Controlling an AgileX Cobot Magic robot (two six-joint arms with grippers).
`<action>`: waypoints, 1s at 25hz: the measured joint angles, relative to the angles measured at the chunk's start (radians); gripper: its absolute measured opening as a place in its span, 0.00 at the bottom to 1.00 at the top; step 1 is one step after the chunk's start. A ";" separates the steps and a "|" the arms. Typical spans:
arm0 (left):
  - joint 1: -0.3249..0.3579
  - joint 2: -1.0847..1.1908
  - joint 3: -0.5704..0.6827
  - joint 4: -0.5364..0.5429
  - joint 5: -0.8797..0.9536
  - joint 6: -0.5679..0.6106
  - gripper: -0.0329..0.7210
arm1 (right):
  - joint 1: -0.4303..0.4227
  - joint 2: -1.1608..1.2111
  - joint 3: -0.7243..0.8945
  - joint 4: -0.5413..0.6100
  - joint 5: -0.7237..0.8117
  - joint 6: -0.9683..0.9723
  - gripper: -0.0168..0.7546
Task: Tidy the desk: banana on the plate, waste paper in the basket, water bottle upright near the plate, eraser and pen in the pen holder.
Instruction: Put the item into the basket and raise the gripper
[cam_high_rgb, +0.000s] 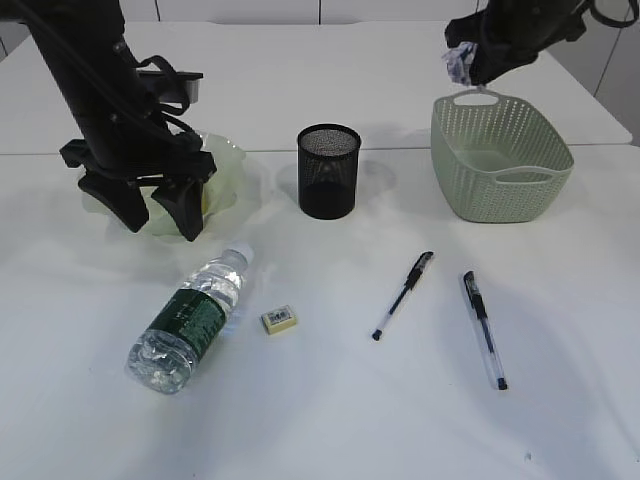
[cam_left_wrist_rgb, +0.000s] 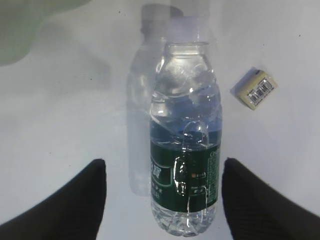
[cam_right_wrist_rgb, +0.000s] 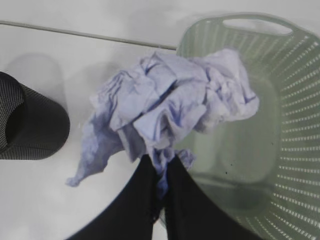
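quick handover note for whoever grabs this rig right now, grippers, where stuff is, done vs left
Left gripper: open, above the water bottle, which lies on its side.
Right gripper: shut on the waste paper, over the left edge of the basket.
Plate behind the left arm; banana barely visible on it, seemingly done.
Eraser and two pens on the table; pen holder looks empty.
Left: drop paper, stand bottle, eraser and pens.

Bright, even light, soft shadows; both wrist views slightly blurred.
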 joint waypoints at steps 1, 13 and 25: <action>0.000 0.000 0.000 0.000 0.000 0.000 0.72 | -0.002 0.010 0.000 -0.002 0.000 0.002 0.04; 0.000 0.000 0.000 -0.002 0.000 0.000 0.72 | -0.089 0.056 0.000 -0.007 -0.013 0.021 0.04; 0.001 0.000 0.000 -0.007 0.000 0.000 0.72 | -0.096 0.128 0.000 -0.009 -0.027 0.022 0.04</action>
